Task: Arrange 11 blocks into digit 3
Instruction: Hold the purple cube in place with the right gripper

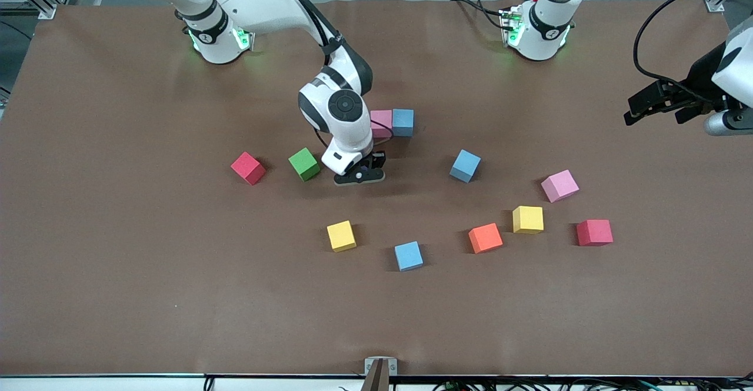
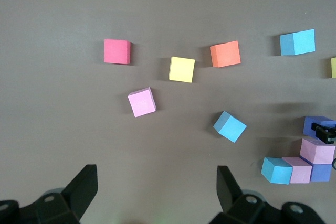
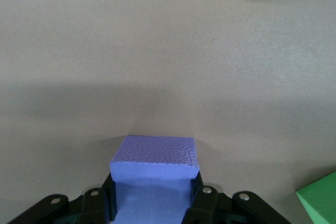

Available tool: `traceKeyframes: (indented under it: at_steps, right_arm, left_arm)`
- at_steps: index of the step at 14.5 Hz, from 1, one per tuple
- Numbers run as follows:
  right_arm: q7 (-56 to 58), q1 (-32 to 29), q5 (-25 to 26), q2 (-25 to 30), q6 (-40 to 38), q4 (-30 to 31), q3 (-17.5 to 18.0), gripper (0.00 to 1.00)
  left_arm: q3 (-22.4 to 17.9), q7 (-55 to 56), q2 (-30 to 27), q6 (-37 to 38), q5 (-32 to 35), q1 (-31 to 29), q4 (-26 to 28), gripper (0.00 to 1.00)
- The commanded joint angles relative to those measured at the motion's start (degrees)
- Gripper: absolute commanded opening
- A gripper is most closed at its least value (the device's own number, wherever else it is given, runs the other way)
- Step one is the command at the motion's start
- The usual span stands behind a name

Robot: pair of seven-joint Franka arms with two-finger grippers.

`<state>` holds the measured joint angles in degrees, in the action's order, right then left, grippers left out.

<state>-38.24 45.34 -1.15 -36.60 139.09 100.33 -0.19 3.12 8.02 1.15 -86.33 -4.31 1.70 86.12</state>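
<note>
Bench [image 1: 117, 297]: brown mat, cubes scattered across the middle.

Right arm reaches to mid-bench. Right end effector [image 1: 360, 174] is low over the mat, between the green cube [image 1: 304, 163] and the started cluster, clenched on a purple cube [image 3: 156, 162]; the right wrist view shows the cube seated between the jaws.

Left arm waits at its own end of the bench. Left end effector [image 1: 659, 104] is up in the air, jaws released, holding nothing.

Started cluster: pink cube [image 1: 381, 122] touching light blue cube [image 1: 403, 122]. The left wrist view shows more pieces packed in, including a second purple cube [image 2: 320, 171].

Loose cubes: light blue [image 1: 465, 165], pink [image 1: 559, 185], yellow [image 1: 527, 219], orange [image 1: 485, 238], light blue [image 1: 408, 256], yellow [image 1: 341, 236]. Red cubes [image 1: 247, 167] and [image 1: 594, 232] are not needed.

Judgement: early placing step; only a few of the eleven cubes are set. The next move calls for setting the held purple cube flush against the cluster, square to its neighbours, then releasing without nudging them.
</note>
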Motion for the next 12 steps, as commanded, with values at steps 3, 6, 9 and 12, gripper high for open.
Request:
traceKeyframes:
  at_steps: [3, 6, 9, 12]
  right_arm:
    - [-1.1, 1.2, -1.0, 0.6, -2.0, 2.6, -0.1, 0.0]
    - [-1.1, 1.2, -1.0, 0.6, -2.0, 2.6, -0.1, 0.0]
    - [-1.0, 1.1, -0.9, 0.6, -2.0, 2.6, -0.1, 0.0]
    - [-1.0, 0.9, -0.9, 0.6, -2.0, 2.7, -0.2, 0.0]
  left_arm:
    - [0.0, -0.1, -0.3, -0.1, -0.6, -0.2, 0.1, 1.0]
    - [0.0, -0.1, -0.3, -0.1, -0.6, -0.2, 0.1, 1.0]
    - [0.0, -0.1, -0.3, -0.1, -0.6, -0.2, 0.1, 1.0]
    - [0.0, -0.1, -0.3, -0.1, -0.6, -0.1, 0.0, 1.0]
